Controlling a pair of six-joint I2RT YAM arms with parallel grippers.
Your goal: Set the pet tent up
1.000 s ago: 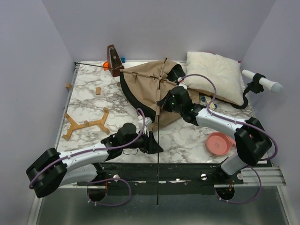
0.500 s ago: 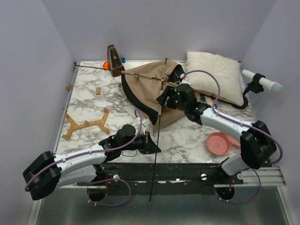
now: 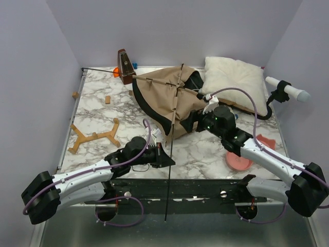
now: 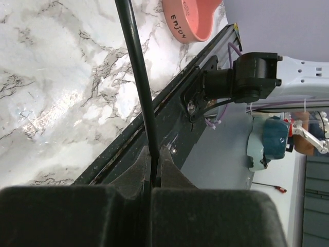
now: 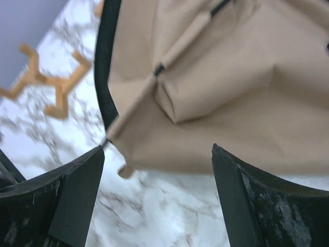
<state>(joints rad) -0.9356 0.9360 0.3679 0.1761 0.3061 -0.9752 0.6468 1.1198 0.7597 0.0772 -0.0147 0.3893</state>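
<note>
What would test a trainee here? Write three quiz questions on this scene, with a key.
1. True or false: the left claw is shut on the thin black pole of the tan fabric pet tent.
2. The right claw is: A open; B shut on fabric; C shut on the pole.
3. What soft thing lies beside the tent, on the right arm's side?
Key: 1 true; 2 A; 3 the cream square pillow.

Top view high, from near side; wrist views close (right blurred, seemingly forward-facing); all share table (image 3: 92,103).
</note>
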